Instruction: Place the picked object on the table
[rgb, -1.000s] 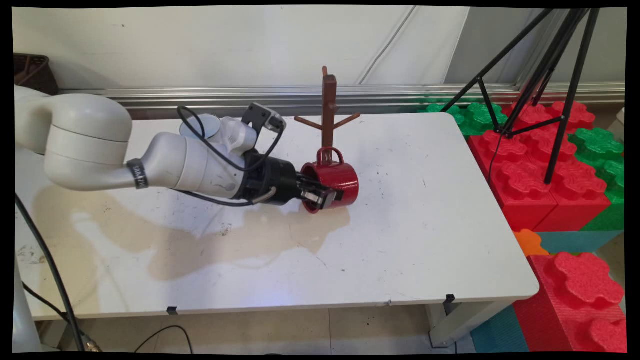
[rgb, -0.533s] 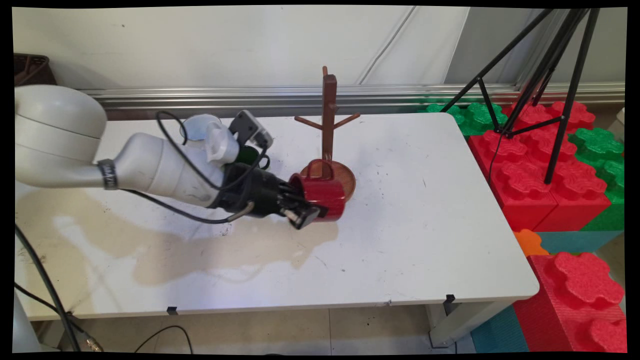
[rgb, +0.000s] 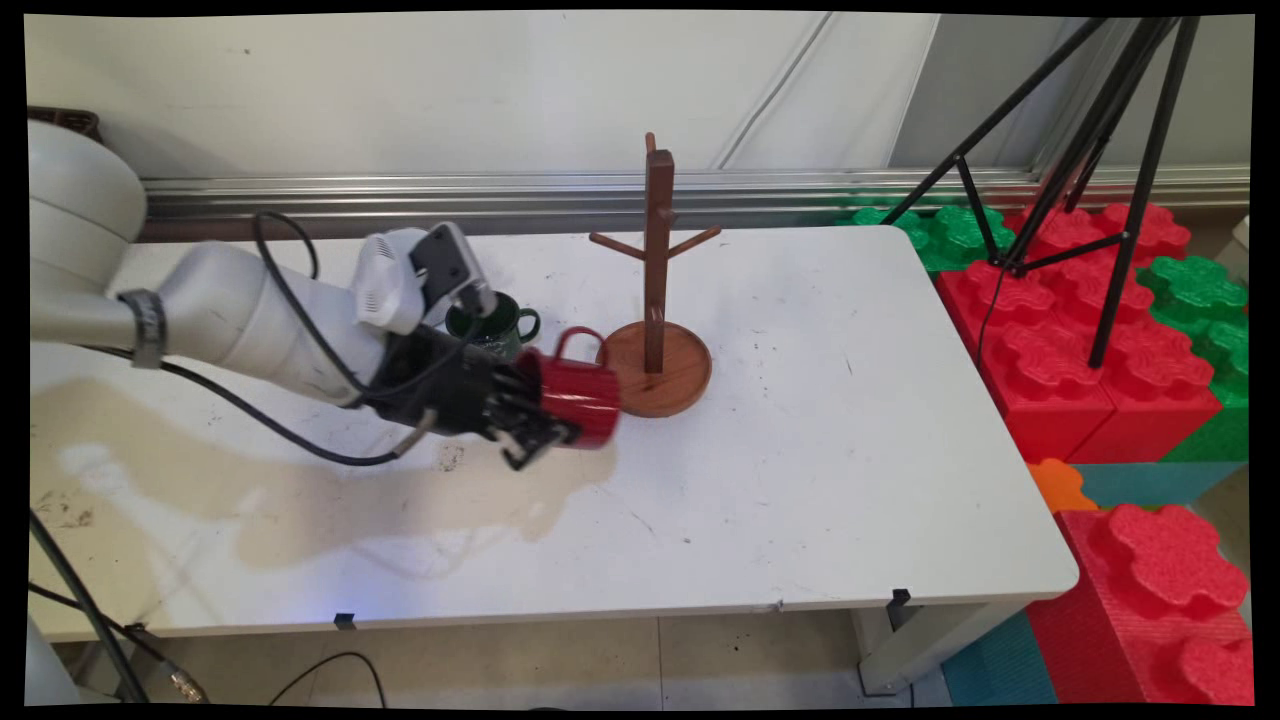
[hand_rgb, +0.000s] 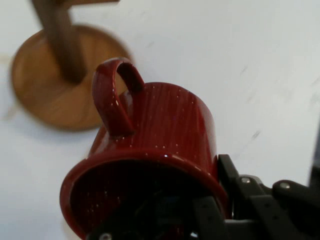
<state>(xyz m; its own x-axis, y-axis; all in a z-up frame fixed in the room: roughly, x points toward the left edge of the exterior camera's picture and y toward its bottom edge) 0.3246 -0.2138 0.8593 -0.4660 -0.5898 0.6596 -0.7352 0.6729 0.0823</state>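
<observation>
My black gripper (rgb: 540, 425) is shut on the rim of a red mug (rgb: 580, 400), one finger inside the mouth and one outside. The mug lies on its side in the grip, handle up, held just above the white table (rgb: 850, 480). In the hand view the red mug (hand_rgb: 160, 150) fills the middle, its mouth toward the camera, with the outer finger (hand_rgb: 240, 195) against its wall. A brown wooden mug tree (rgb: 657, 290) with a round base stands just right of the mug; its base (hand_rgb: 55, 95) shows at the upper left of the hand view.
A dark green mug (rgb: 495, 328) stands upright on the table just behind my wrist. Black cables hang from the arm. Red and green foam blocks (rgb: 1090, 340) and a black tripod (rgb: 1090, 150) stand off the table's right side.
The arm has drawn back to the left and slightly down with the red mug, away from the mug tree. The tree's base and the green mug have come into sight.
</observation>
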